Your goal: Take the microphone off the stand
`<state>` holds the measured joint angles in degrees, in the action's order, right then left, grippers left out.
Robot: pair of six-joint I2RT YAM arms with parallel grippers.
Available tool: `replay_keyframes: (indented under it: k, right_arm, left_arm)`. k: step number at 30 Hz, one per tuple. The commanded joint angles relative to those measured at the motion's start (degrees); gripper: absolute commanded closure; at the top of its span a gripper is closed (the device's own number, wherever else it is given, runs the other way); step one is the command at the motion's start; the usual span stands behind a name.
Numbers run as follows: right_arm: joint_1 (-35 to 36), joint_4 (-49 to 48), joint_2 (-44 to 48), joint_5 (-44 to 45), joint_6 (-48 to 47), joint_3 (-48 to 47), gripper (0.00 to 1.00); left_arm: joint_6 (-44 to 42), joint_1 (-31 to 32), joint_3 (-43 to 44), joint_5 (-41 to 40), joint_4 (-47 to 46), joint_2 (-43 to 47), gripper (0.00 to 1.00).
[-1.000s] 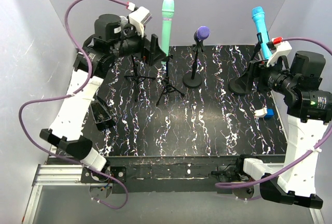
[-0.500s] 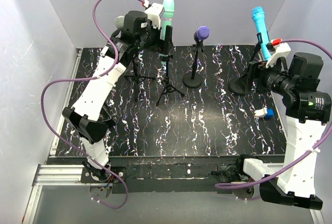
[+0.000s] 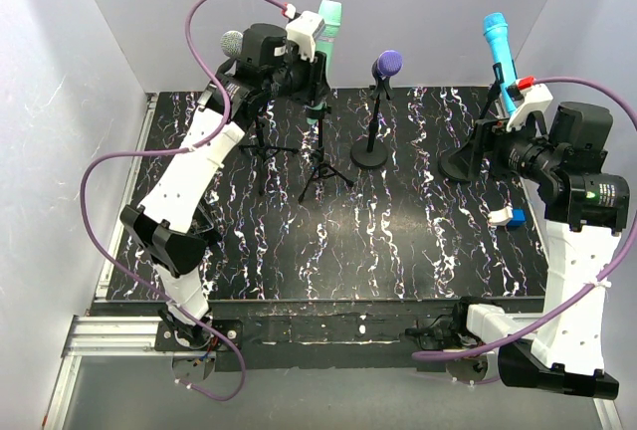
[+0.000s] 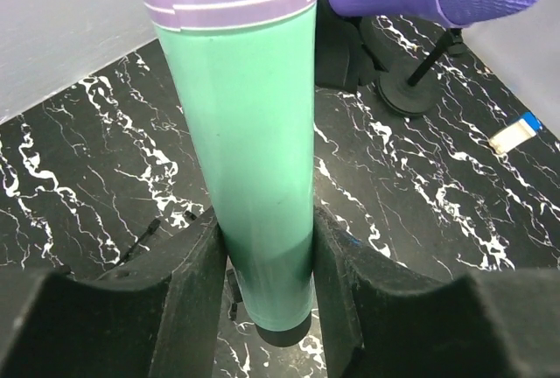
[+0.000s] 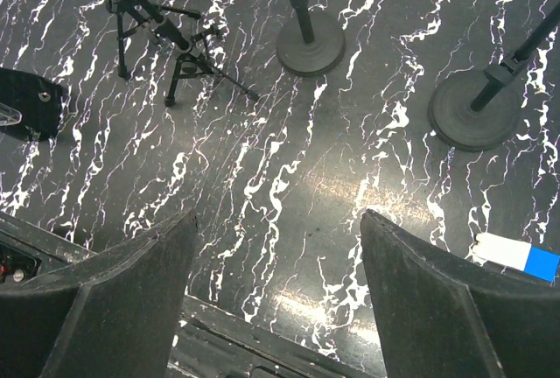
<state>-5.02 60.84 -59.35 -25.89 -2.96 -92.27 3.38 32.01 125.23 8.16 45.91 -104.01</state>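
- Blue-and-white block (image 3: 510, 216): lies flat at the right edge of the table (image 3: 398, 251), low in the top view. It is no part of the task.
- Right gripper (image 5: 278, 220): held over the right side of the table with its jaws set wide. Nothing is between them, and it is well apart from the left-hand stands.
- Tripod stand (image 3: 320, 166): stands upper centre-left of the top view and carries the task's item. Its clip is hidden behind the gripper, so it cannot be told for certain whether the item is seated in it.
- Green microphone (image 3: 329, 14): stands close to upright at the upper centre-left of the top view, long axis vertical with the head uppermost.
- Left gripper (image 4: 265, 229): closed narrow across the green shaft. A pad (image 4: 197, 255) is pressed to either side low on the body, square to the long axis. This arm is judged the nearer by far, so a pull straight up along the axis is called for.
- Purple microphone (image 3: 387, 62) and blue microphone (image 3: 497, 47): seated on round-based stands further right and not touched by either gripper.
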Motion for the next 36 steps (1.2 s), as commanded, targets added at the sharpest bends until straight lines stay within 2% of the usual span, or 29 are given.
replay_keyframes:
  k: [1,8,11,16,21,25,32,36]
  right_arm:
    - [-0.1,-2.7,-0.4,-1.1,0.5,-0.2,0.19]
    - [-0.1,-2.8,-1.0,-4.2,-0.9,-0.9,0.19]
    - [-0.1,-2.9,-1.1,-7.1,-1.9,-1.3,0.19]
    - [0.0,-3.1,-0.3,-17.1,-5.0,-0.8,0.19]
    - [0.0,-3.1,-0.7,-26.9,-5.5,-1.9,0.17]
    - [0.4,-2.9,-1.9,-27.6,-4.5,-3.0,0.18]
    - [1.1,-3.8,-2.8,-26.8,-3.5,-4.2,0.18]
    - [1.6,-3.4,-3.0,-27.2,-3.6,-4.6,0.19]
  left_arm:
    - [-2.6,0.2,-1.5,4.0,1.3,3.7,0.78]
    - [-8.2,0.2,-2.0,11.0,2.3,5.2,1.00]
    - [-10.0,0.2,-1.9,12.7,3.0,5.6,1.00]
    - [-12.4,-0.1,-1.4,24.8,5.1,6.4,1.00]
    - [-11.3,-0.3,1.8,30.1,7.5,4.5,1.00]
    - [-10.2,-0.5,4.2,31.7,7.6,3.1,1.00]
    - [-9.6,-1.0,6.5,28.9,7.5,2.1,1.00]
    - [-10.8,-1.9,7.0,35.0,9.8,2.0,1.00]
